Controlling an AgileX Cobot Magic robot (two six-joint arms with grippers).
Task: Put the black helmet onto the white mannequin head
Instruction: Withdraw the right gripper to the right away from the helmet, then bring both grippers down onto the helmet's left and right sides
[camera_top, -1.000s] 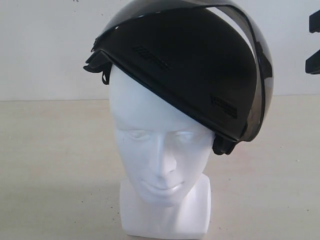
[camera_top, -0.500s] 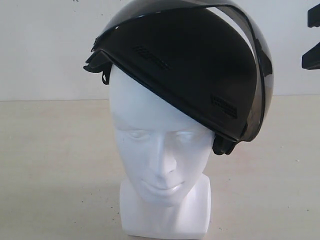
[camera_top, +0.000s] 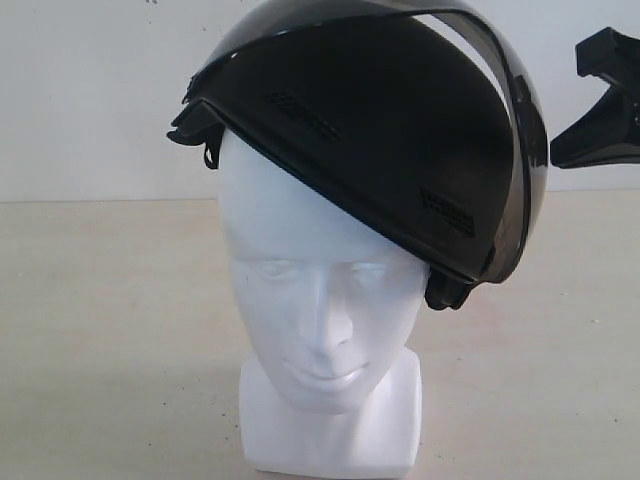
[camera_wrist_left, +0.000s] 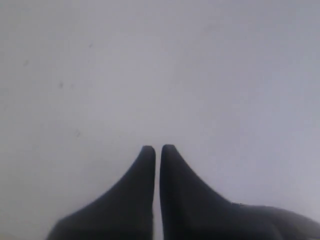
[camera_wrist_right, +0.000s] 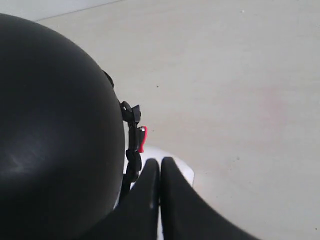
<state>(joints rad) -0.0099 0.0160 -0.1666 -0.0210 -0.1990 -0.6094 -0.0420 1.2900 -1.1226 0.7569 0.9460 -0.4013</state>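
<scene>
scene: rounded matte-black helmet (camera_top: 380, 130) sits tilted on glossy white mannequin head (camera_top: 310, 290) | right gripper (camera_wrist_right: 160, 161) clenched, empty, beside helmet; left gripper (camera_wrist_left: 158, 147) clenched, empty

The black helmet (camera_top: 370, 130), tilted on the white mannequin head (camera_top: 320, 300), blocks the middle, up to the upper edge of the exterior view. On both sides of the head the surface (camera_top: 110, 330) gives open room. At the right, the right end effector (camera_wrist_right: 160, 161) hangs near the helmet's shell, not touching.

Top of black helmet (camera_top: 380, 140) cropped; white mannequin head (camera_top: 320, 300) crown covered.
</scene>
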